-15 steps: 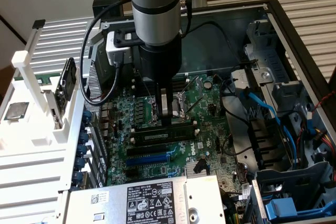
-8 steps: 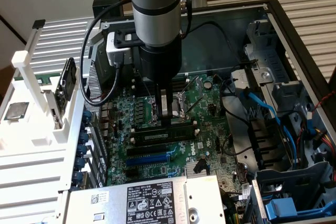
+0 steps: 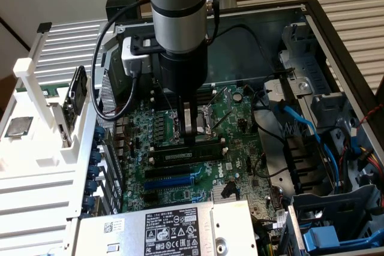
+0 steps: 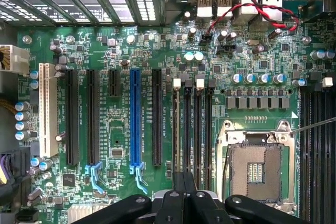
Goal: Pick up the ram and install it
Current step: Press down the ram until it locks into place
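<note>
The gripper (image 3: 191, 135) is being held closed, jaws pressed together, just over the ram (image 3: 185, 153), which is being borne by the motherboard (image 3: 235, 147) at its six o'clock

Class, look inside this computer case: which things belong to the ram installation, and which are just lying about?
Belong to the job:
ram
memory slots, which the ram lies along
gripper, shut, tips at the ram

Just lying about:
silver processor chip on the white rack
empty processor socket
blue expansion slot
red-and-black twisted wires
</note>
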You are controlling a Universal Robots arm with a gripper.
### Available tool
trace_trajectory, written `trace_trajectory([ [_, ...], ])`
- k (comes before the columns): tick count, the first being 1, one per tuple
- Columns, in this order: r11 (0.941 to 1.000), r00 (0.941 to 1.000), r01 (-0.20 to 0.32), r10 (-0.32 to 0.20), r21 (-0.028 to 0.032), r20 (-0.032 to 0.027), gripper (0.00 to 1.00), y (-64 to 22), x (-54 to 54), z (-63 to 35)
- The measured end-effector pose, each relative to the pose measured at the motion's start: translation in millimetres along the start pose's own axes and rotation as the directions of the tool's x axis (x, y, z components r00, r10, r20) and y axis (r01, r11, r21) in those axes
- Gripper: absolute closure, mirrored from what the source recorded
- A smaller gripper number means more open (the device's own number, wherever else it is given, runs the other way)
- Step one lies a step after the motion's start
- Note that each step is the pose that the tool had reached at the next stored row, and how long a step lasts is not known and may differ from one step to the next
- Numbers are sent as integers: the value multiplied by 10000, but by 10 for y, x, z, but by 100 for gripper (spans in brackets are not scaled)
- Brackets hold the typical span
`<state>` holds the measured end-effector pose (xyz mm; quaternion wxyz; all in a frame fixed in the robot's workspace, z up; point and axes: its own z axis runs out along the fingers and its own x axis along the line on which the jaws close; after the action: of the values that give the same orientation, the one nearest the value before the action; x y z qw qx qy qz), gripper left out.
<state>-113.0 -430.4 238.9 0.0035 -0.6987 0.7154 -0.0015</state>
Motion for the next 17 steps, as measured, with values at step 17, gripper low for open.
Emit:
trace_trajectory([
  [17,10000,10000,6,-6,-1,-1,89,-16,0,66],
])
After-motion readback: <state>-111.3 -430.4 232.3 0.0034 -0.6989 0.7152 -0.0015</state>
